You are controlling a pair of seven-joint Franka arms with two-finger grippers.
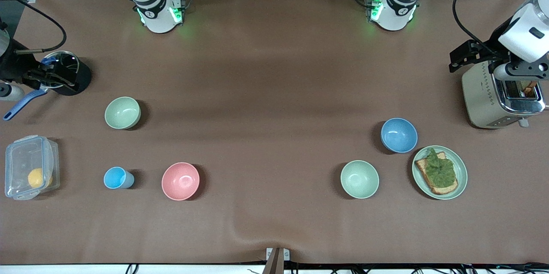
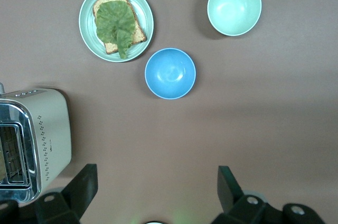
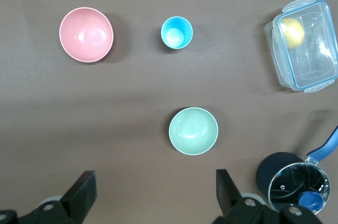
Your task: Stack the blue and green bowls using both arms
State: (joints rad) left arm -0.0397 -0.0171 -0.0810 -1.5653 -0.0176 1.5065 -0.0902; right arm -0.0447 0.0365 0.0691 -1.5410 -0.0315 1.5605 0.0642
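1. Your left gripper (image 2: pixel 153 189) & right gripper (image 3: pixel 153 192): both spread, empty, high over table (image 1: pixel 274 72).
2. Blue bowl (image 1: pixel 399 135) sits betw toaster (image 1: pixel 493 98) & mint bowl (image 1: pixel 359 179), just beside toast plate (image 1: pixel 461 175); green bowl (image 1: pixel 122 112) near pot (image 1: pixel 64 72), right arm's end; pink bowl (image 1: pixel 180 181) & cup (image 1: pixel 116 178) nearer camera.

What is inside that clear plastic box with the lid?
The clear box holds one round yellow thing, maybe a lemon, in one corner. The rest looks empty. The closed lid blurs it, so I can't name it.

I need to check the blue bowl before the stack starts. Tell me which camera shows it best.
The left wrist view: the blue bowl sits near the middle, seen straight down, whole rim and inside visible, beside the toast plate. The front view shows it whole but smaller, near the toaster. The right wrist view does not show it.
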